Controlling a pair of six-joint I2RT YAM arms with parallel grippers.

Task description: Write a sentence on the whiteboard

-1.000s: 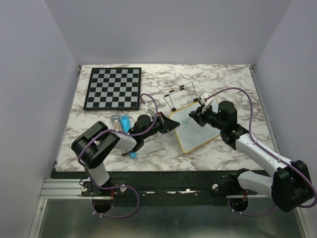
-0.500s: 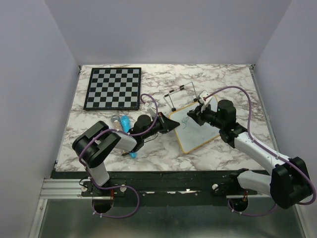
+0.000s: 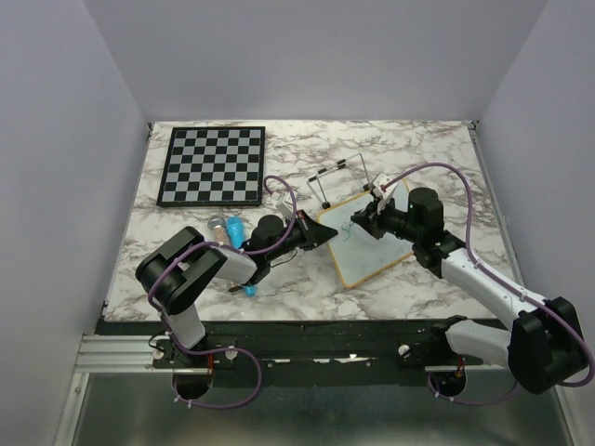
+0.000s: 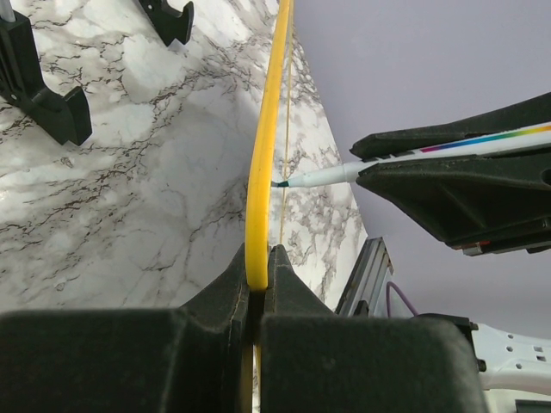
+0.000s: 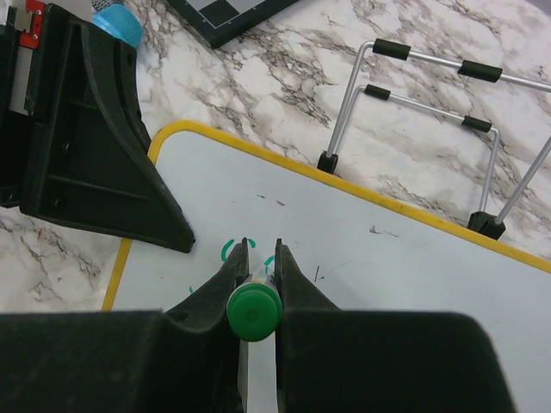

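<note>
The whiteboard [image 3: 372, 245] with a yellow-looking frame lies tilted right of the table's centre. My left gripper [image 3: 325, 232] is shut on its left edge; in the left wrist view the jaws [image 4: 256, 258] pinch the yellow rim [image 4: 263, 155]. My right gripper [image 3: 361, 221] is shut on a green-capped marker [image 5: 253, 311] and holds it tip-down on the board [image 5: 362, 249]. The tip [image 4: 284, 182] touches the board face. Of the sentence, only a few short green strokes [image 5: 225, 249] show beside my fingertips; the rest is hidden under the gripper.
A black-and-white chessboard [image 3: 212, 164] lies at the back left. A wire stand [image 3: 339, 181] sits just behind the whiteboard, also in the right wrist view [image 5: 430, 103]. Blue-capped items [image 3: 235, 229] lie by the left arm, another blue piece [image 3: 249, 290] near the front edge.
My right gripper with the marker has shifted slightly left across the board. The left gripper and the board have stayed still.
</note>
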